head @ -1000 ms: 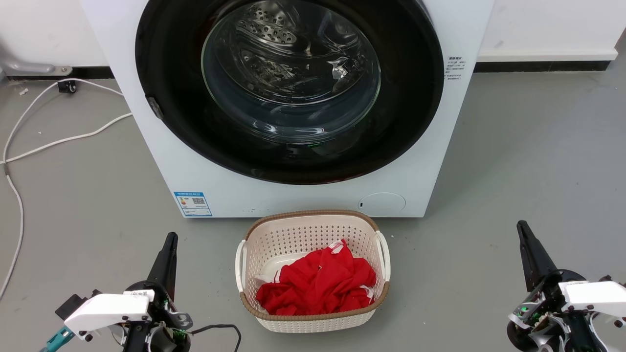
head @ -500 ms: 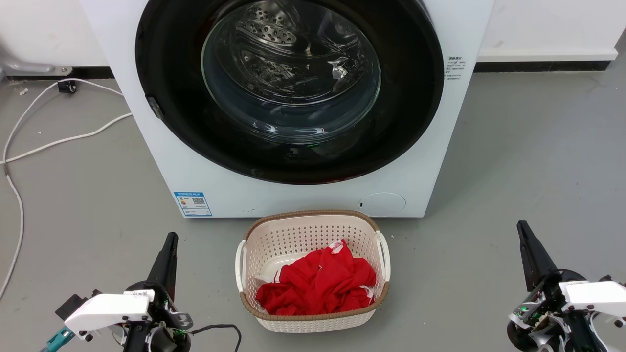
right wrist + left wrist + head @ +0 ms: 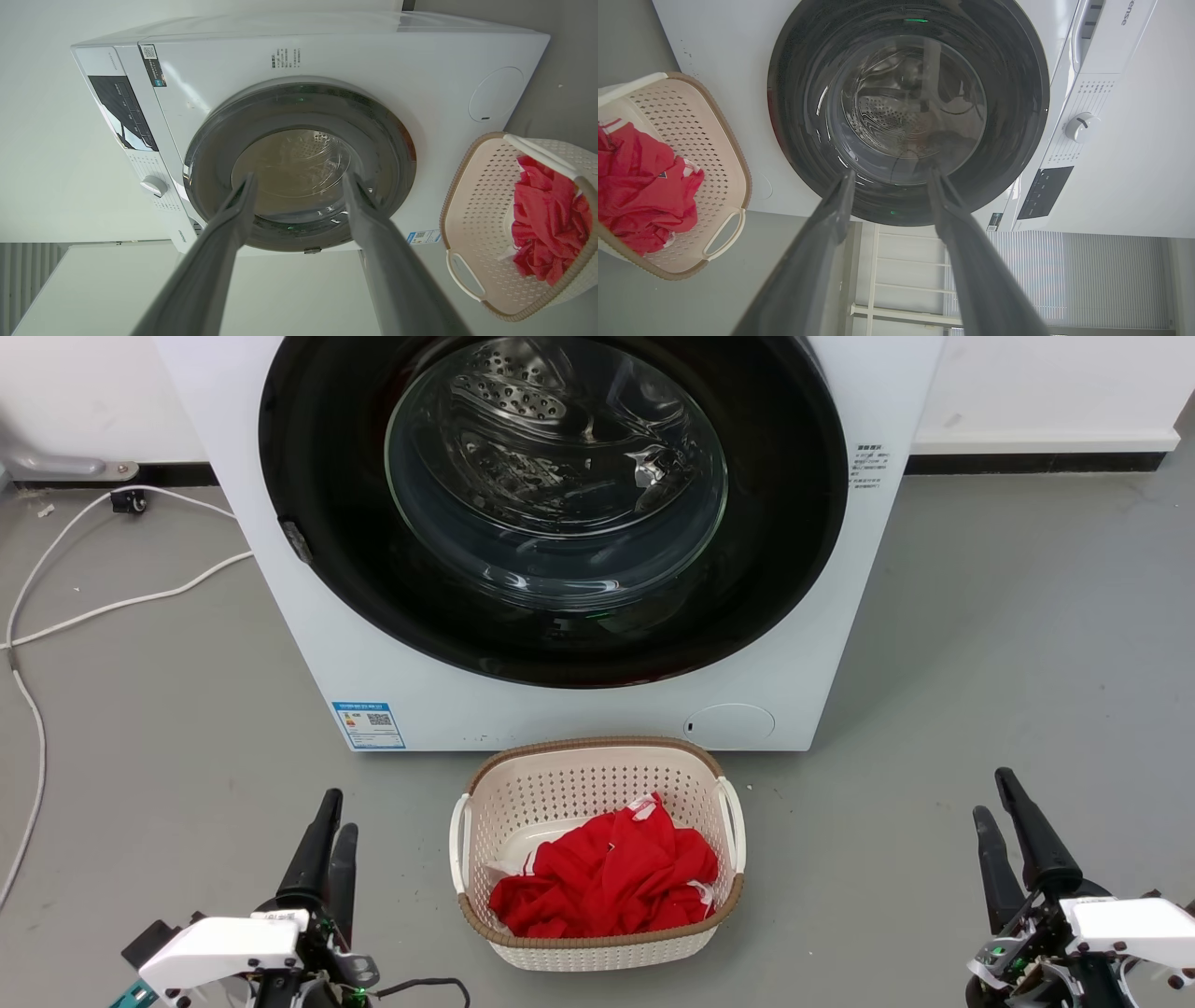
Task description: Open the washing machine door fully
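The white washing machine point(image 3: 840, 616) stands ahead on the floor. Its door point(image 3: 336, 579), a glossy black disc with a clear glass bowl point(image 3: 555, 476), lies flat against the front. A small grey fitting point(image 3: 297, 542) sits on the door's left rim. My left gripper point(image 3: 339, 813) is low at the left, open and holding nothing, well short of the machine. At the lower right my right gripper point(image 3: 990, 793) is open and likewise empty. In the left wrist view the left gripper point(image 3: 891, 173) points at the door point(image 3: 1017, 116); the right gripper point(image 3: 299, 176) frames the door point(image 3: 210, 140).
A cream laundry basket point(image 3: 597, 748) with a red garment point(image 3: 607, 877) sits on the floor just in front of the machine, between my arms. White cables point(image 3: 93, 607) trail over the grey floor at the left. A wall with a dark skirting runs behind.
Both grippers have opened: each showed a single dark finger line before and now shows two parted fingers. Both sit slightly lower in view. Door and basket have not moved.
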You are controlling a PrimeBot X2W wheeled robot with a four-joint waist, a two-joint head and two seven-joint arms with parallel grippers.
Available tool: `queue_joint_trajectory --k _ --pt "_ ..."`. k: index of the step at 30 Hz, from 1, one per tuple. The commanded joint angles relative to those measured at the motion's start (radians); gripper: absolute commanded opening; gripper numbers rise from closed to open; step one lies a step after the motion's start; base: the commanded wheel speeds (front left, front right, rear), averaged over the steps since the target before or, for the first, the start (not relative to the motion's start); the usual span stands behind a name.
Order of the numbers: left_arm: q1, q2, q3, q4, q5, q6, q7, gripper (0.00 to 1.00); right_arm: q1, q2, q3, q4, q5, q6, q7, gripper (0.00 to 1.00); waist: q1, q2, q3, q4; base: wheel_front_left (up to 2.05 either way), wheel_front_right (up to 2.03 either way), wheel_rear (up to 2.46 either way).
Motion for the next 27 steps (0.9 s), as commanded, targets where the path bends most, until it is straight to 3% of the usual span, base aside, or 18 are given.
queue_joint_trajectory --k 1,13,27 --pt "-0.022 0.004 -0.014 -0.024 0.004 -0.001 -0.01 1.0 -0.016 -0.002 0.005 -0.029 0.0 0.0 -0.01 1.0 0.0 0.0 0.0 0.0 0.0 0.0 0.0" --pt "-0.028 0.003 -0.031 -0.08 0.096 -0.001 -0.068 1.0 0.008 0.0 0.003 -0.085 -0.116 0.0 -0.067 1.0 0.0 0.0 0.002 0.001 0.0 0.0 0.0" --pt "-0.032 0.003 -0.042 -0.162 0.413 0.015 -0.125 1.0 0.033 0.0 0.026 -0.183 -0.552 0.0 -0.124 1.0 0.0 0.0 -0.001 0.002 0.0 0.0 0.0"
